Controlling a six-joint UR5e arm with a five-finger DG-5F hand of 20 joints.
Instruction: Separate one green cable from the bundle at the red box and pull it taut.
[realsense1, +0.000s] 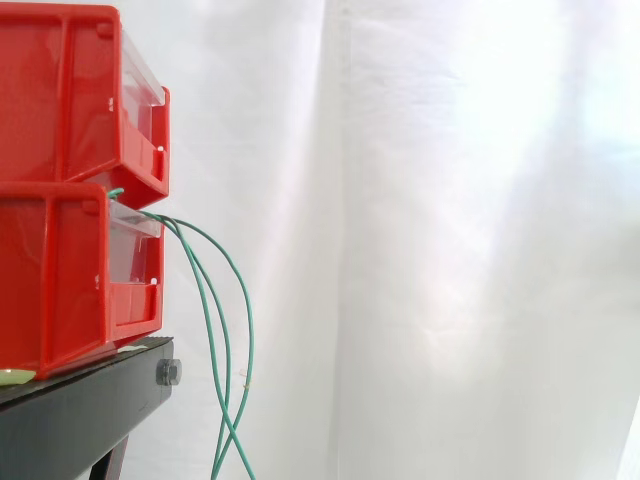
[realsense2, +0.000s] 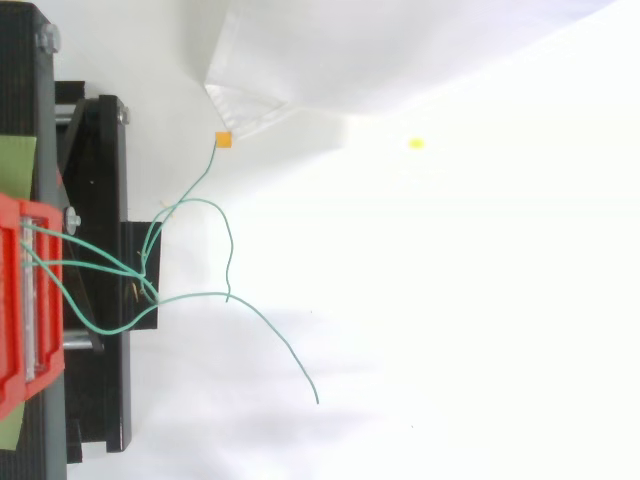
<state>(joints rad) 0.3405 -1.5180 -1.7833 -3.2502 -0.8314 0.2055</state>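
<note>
Because they are thin and limp, the slender green cables (realsense1: 251, 335) should weigh almost nothing and slip easily, so they are best pinched on a free stretch, clear of the crossing. From the side, they arch out of the lower of two stacked red plastic bins (realsense1: 60, 270) and droop past the black metal stand (realsense1: 90, 410). From above, they tangle over the stand, then splay outward — one ends in a small orange tag (realsense2: 224, 140). The hand's state I cannot tell.
</note>
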